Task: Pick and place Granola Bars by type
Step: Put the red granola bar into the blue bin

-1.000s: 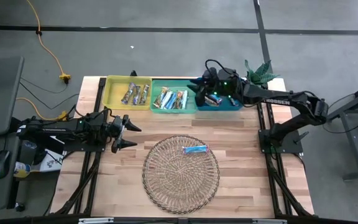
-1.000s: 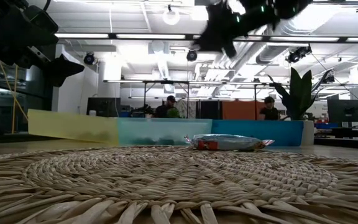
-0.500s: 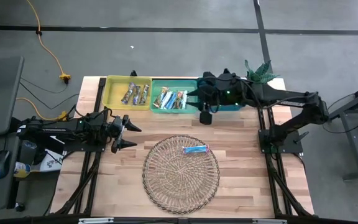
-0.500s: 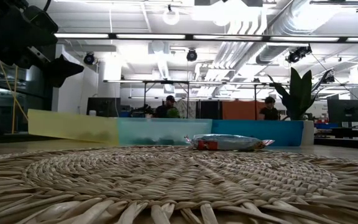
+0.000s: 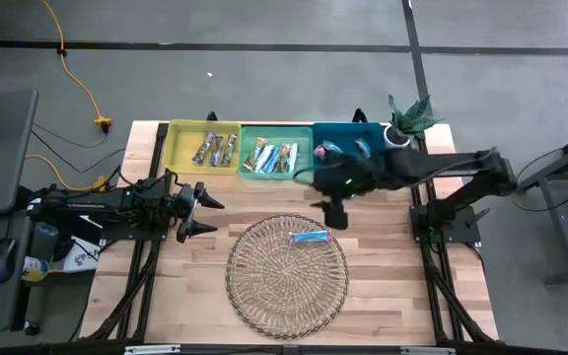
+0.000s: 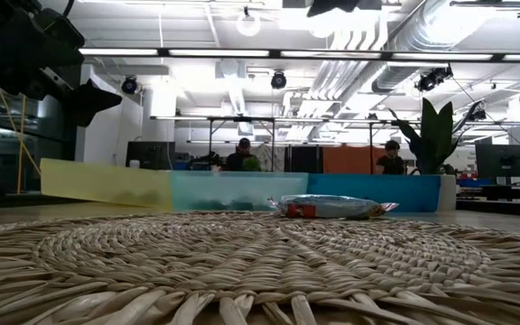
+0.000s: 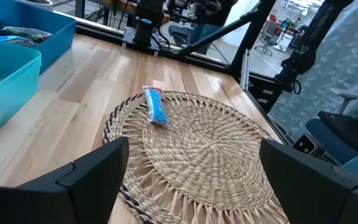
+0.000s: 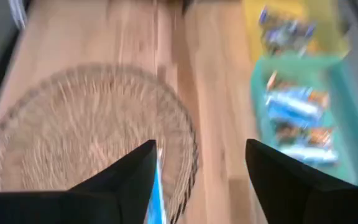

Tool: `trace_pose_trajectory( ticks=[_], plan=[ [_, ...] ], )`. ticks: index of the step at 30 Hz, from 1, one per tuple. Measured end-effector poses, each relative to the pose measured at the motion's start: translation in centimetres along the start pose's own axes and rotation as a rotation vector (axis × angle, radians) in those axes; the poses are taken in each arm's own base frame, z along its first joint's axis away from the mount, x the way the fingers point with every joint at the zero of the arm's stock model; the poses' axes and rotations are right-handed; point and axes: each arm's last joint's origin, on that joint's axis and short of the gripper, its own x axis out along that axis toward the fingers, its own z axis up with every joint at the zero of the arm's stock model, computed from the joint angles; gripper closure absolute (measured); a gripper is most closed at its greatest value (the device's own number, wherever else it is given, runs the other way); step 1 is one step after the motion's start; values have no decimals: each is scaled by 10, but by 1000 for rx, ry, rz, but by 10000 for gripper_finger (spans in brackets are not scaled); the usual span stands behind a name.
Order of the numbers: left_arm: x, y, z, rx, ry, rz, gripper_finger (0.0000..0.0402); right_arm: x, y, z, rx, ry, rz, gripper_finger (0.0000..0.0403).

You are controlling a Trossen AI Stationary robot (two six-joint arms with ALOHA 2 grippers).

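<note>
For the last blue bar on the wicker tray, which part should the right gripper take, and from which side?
Probably the middle of the blue granola bar, coming straight down from above. It lies flat and alone on the wicker tray, long axis running left-right in the high view, so the fingers would close across its narrow width. The open right gripper is near its right end. The left gripper waits beside the tray.

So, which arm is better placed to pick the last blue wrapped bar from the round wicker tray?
Probably the right. The right gripper, open, hovers just beside the blue wrapped bar on the round wicker tray. The left gripper waits off the tray's left side.
</note>
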Motion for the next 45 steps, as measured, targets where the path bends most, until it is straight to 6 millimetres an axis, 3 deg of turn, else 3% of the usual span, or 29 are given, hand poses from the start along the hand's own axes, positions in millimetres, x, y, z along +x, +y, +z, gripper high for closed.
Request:
trace_pose_trajectory(
  ticks=[9, 16, 26, 45],
  plan=[
    [0, 0, -1, -2, 6, 5, 43, 92, 28, -31, -27, 349, 86, 159],
    [0, 0, -1, -2, 5, 5, 43, 136, 36, -48, -31, 476, 120, 159],
    [0, 0, -1, -1, 6, 4, 43, 166, 38, -61, -75, 549, 118, 159],
    [0, 0, -1, -2, 8, 2, 43, 187, 40, -64, -79, 517, 100, 159]
  ],
)
